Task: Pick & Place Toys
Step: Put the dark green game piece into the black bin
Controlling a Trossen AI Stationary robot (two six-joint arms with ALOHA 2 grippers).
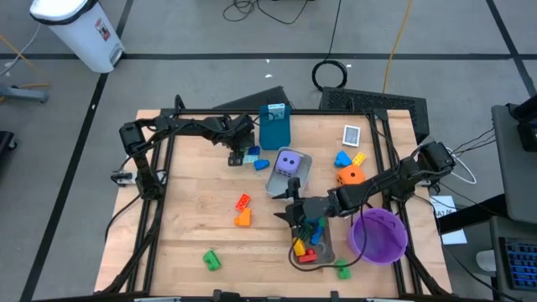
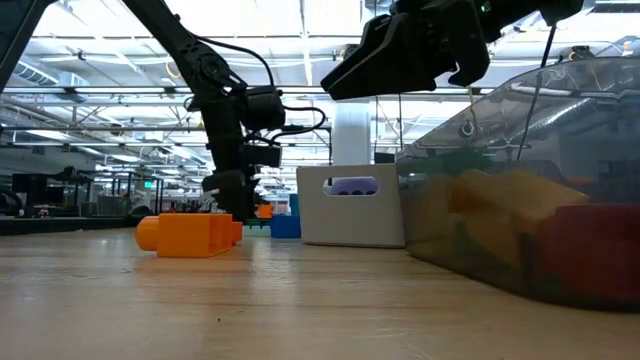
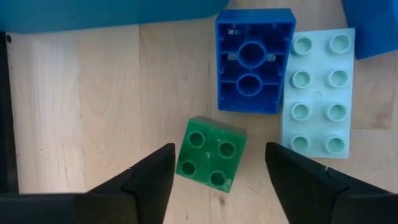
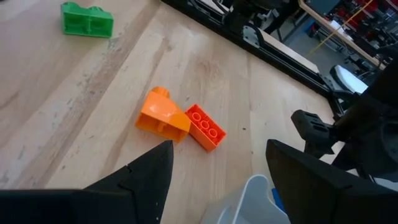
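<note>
A small green brick (image 3: pixel 210 154) lies studs up on the wooden table, between the open fingers of my left gripper (image 3: pixel 219 171), which points down at the far middle (image 1: pixel 237 153); the fingers stand beside it without touching. Next to it lie a dark blue brick (image 3: pixel 255 60), hollow side up, and a pale teal brick (image 3: pixel 318 93). My right gripper (image 1: pixel 294 211) hangs open above the table beside the near grey tray (image 1: pixel 325 250), which holds several bricks. A purple die (image 1: pixel 289 162) sits in the far grey tray (image 1: pixel 302 178). An orange die (image 1: pixel 351 174) rests on the table.
An orange brick (image 4: pixel 163 118) and a red brick (image 4: pixel 205 127) lie left of centre, and a green brick (image 4: pixel 87 20) lies near the front. A purple bowl (image 1: pixel 379 235) stands front right. A blue container (image 1: pixel 274 126) stands at the far edge, with blue (image 1: pixel 342 158) and yellow (image 1: pixel 359 158) bricks off to its right.
</note>
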